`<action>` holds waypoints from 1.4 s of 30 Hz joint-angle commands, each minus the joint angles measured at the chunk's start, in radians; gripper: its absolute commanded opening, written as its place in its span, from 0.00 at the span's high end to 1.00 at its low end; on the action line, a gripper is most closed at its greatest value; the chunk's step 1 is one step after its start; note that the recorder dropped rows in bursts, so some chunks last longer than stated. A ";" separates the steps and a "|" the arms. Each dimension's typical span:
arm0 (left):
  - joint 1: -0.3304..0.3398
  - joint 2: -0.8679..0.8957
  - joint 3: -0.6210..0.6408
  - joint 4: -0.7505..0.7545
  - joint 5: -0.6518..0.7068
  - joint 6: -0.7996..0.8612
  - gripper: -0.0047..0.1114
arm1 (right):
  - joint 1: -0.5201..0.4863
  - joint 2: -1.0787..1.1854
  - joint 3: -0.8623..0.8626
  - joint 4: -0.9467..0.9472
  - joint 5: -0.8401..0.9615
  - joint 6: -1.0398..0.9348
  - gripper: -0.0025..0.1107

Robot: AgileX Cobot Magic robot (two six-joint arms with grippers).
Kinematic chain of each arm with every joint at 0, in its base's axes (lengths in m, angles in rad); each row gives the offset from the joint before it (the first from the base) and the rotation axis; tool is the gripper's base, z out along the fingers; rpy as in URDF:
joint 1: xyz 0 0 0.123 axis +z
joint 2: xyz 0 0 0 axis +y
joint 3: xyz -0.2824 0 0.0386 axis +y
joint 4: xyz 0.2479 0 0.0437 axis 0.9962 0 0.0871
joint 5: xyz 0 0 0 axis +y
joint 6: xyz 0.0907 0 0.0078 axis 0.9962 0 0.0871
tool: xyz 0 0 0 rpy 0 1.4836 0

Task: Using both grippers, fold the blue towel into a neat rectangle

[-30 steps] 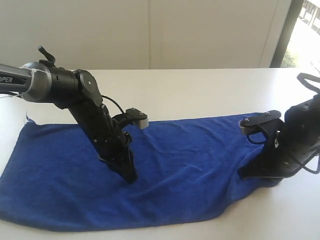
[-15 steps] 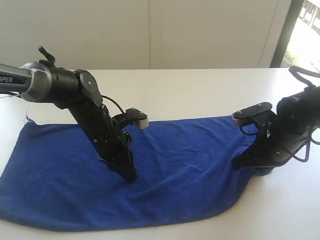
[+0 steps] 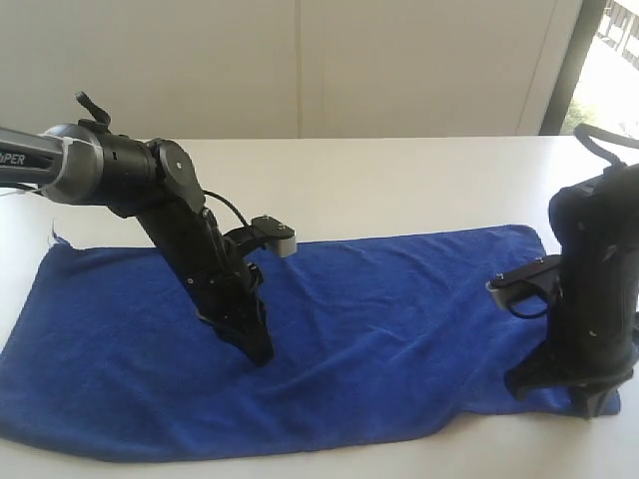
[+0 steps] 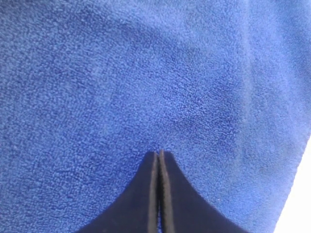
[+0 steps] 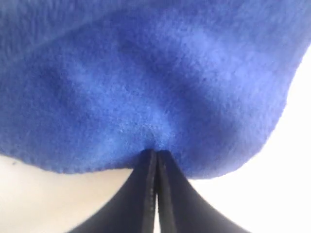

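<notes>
The blue towel (image 3: 379, 329) lies spread out flat on the white table (image 3: 399, 180), long side running left to right. My left gripper (image 3: 264, 357) is shut, and its tips press down on the towel's left-middle area. In the left wrist view the closed fingertips (image 4: 159, 152) rest on the terry cloth (image 4: 146, 73), with nothing between them. My right gripper (image 3: 589, 411) is also shut and stands at the towel's near right corner. In the right wrist view its tips (image 5: 156, 151) touch the cloth (image 5: 146, 87) just inside the edge, where it puckers slightly.
Bare white table top runs behind the towel up to a pale wall (image 3: 300, 60). A window strip (image 3: 611, 50) is at the far right. The table also shows beside the towel's corner (image 5: 48, 199). The left arm's grey block (image 3: 284, 239) hangs over the towel.
The right arm swung from the bunched right end toward the near right corner, and the towel's right end now lies spread flat. The left arm has not moved.
</notes>
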 commanded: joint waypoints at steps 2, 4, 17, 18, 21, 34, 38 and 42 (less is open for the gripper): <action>-0.005 0.040 0.014 0.050 -0.030 -0.004 0.96 | -0.002 0.001 0.029 0.006 0.048 -0.014 0.98; -0.005 0.040 0.014 0.050 -0.030 -0.004 0.96 | -0.002 -0.036 0.029 0.004 0.031 -0.014 0.98; -0.005 0.040 0.014 0.049 -0.030 -0.004 0.96 | -0.002 -0.064 0.031 -0.147 -0.005 0.078 0.98; -0.005 0.040 0.014 0.049 -0.030 -0.004 0.96 | -0.002 -0.057 0.031 -0.147 -0.007 0.078 0.98; -0.005 0.040 0.014 0.041 -0.035 -0.004 0.96 | -0.002 -0.042 0.031 -0.147 -0.012 0.078 0.98; -0.003 -0.080 -0.037 0.013 -0.105 -0.004 0.95 | -0.002 0.016 0.035 -0.154 0.012 0.078 0.98; -0.003 -0.148 -0.037 0.046 -0.137 -0.004 0.84 | -0.002 0.016 0.035 -0.161 0.077 0.078 0.98; 0.021 -0.204 -0.037 0.051 -0.122 -0.004 0.66 | -0.002 0.016 0.035 -0.161 0.127 0.078 0.98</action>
